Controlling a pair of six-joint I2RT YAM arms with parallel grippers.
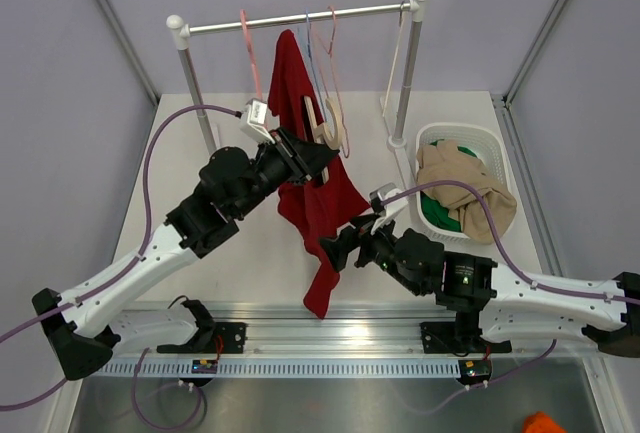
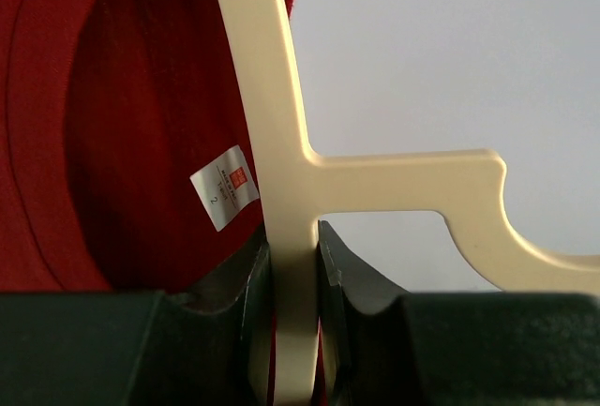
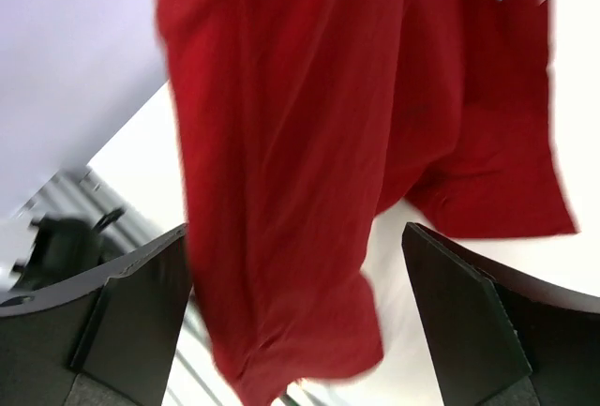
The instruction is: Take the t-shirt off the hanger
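A red t-shirt [image 1: 318, 198] hangs on a cream hanger [image 1: 322, 121] below the rail [image 1: 300, 17], its lower end reaching the table's front edge. My left gripper [image 1: 322, 161] is shut on the hanger's cream bar [image 2: 291, 265], next to the shirt's collar with its white label [image 2: 225, 187]. My right gripper [image 1: 330, 251] is open beside the shirt's lower part; in the right wrist view the red cloth [image 3: 300, 190] hangs between the spread fingers [image 3: 469, 322], not clamped.
Pink and light empty hangers [image 1: 248, 53] hang on the white clothes rack [image 1: 412, 63]. A white laundry basket [image 1: 497, 149] with tan and green clothes stands at the right. An orange object [image 1: 543, 423] lies below the table's front edge.
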